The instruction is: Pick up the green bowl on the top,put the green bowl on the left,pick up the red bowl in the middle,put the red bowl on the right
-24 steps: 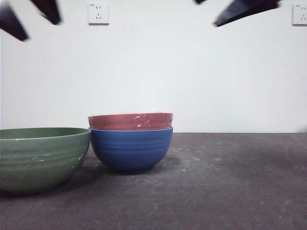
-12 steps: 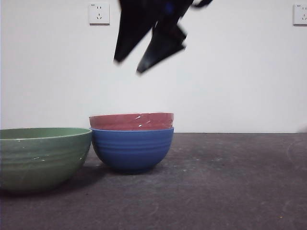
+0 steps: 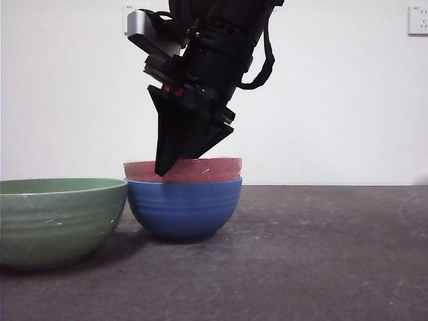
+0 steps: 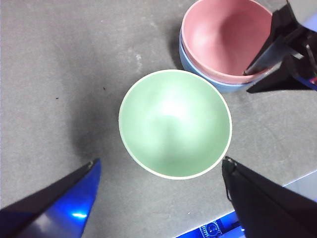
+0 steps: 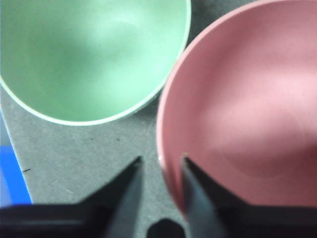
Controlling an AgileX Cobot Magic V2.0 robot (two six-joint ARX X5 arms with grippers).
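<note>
The green bowl (image 3: 60, 221) stands on the table at the left; it also shows in the left wrist view (image 4: 176, 124) and the right wrist view (image 5: 89, 54). The red bowl (image 3: 214, 168) sits nested in the blue bowl (image 3: 184, 207) at the middle. My right gripper (image 3: 178, 165) is down at the red bowl's front rim. In the right wrist view (image 5: 161, 161) its jaws are open and straddle that rim, one inside the red bowl (image 5: 247, 99), one outside. My left gripper (image 4: 159, 160) is open and empty, high above the green bowl.
The dark grey table (image 3: 321, 254) stretches to the right of the bowls. A white wall with an outlet (image 3: 420, 20) stands behind. The green bowl nearly touches the blue bowl (image 4: 233, 88) on its left side.
My right gripper has come down from high above to the red bowl's front rim. The left arm has left the front view. The bowls have not moved.
</note>
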